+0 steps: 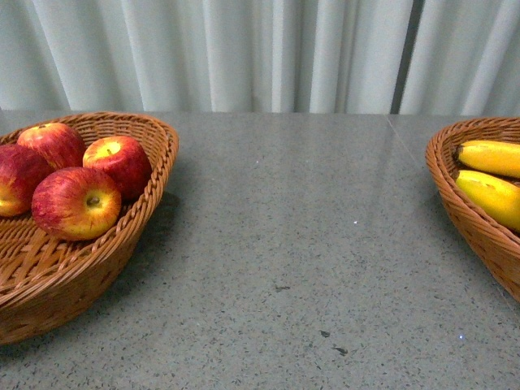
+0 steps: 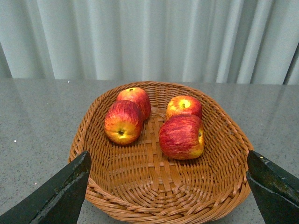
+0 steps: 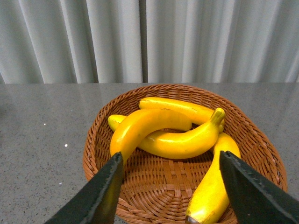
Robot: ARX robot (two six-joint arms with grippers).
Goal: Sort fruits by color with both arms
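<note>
A speckled grey stone-like surface (image 1: 309, 244) runs back to pale pleated curtains (image 1: 268, 53). At the left stands an oval basket (image 1: 73, 276) of woven brown wicker, its near end cut off by the front view's edge. Four glossy apples (image 2: 124, 122) lie in it, round, red streaked with yellow; in the front view they bunch at the far end, and one is partly cut off at the left edge. From the left wrist view they sit in two touching pairs with a strip of weave between them.

At the right a second wicker basket (image 1: 471, 219) shows only its left rim in the front view, with two bananas visible there. The right wrist view shows four smooth, curved yellow bananas (image 3: 149, 127) piled across each other, one nearest with a brownish tip cut off by the frame.

The left end effector (image 2: 166, 186) hangs over the near rim of the apple basket, its dark wedge-shaped fingers (image 2: 60, 193) spread wide and empty. The right end effector (image 3: 170, 186) hovers over the banana basket (image 3: 163, 179), fingers (image 3: 100, 193) likewise wide apart, gripping nothing; their tips are in view.
</note>
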